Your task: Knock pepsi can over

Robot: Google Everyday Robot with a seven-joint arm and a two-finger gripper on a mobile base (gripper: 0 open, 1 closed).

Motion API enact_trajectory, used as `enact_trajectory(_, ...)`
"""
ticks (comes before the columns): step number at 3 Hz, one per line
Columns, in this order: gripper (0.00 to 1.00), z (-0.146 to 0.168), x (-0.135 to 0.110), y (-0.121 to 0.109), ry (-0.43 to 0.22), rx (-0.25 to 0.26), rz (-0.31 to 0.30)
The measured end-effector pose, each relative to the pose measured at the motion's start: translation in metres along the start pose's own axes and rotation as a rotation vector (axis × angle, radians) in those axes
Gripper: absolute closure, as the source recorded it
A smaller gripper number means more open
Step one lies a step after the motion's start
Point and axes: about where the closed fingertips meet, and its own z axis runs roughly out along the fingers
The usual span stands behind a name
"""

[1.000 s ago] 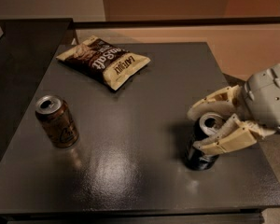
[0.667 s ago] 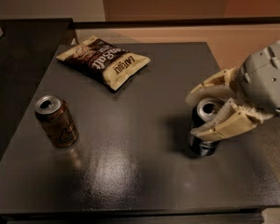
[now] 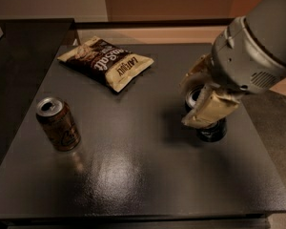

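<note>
since the earlier frames the gripper [image 3: 189, 101] and the pepsi can [image 3: 213, 131] have shifted together toward twelve o'clock on the table [image 3: 133, 185], and the arm's grey housing now fills more of the three o'clock side. the can leans to the left at about three o'clock on the table, just inside the right edge, its silver top showing between the jaws. the jaws stand at can width, one pale finger [image 3: 207, 109] slanting across the can's near side and the other behind it, so they look closed on the can. i'd judge it a thin aluminium can: stiff enough along its height, easily dented at the wall, slick on this glossy top, and light or heavy depending on fill, which can't be told. tall and narrow, it should tip most readily from a push or pull high up near the rim, while a low push would more likely just slide it. counting from near to far: one table, one orange can [image 3: 58, 124] upright at nine o'clock, one pepsi can, one gripper, and one chip bag [image 3: 107, 62] lying flat at about eleven o'clock.
</note>
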Motion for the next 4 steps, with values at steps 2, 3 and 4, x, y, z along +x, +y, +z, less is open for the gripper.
enact_trajectory(2,1.00,0.035,0.038,-0.027,0.341,-0.066,0.000)
enact_trajectory(3,0.84,0.048,0.060,-0.042,0.487,-0.087,-0.015)
enact_trajectory(4,0.61,0.062,0.069,-0.050,0.569,-0.112,-0.040)
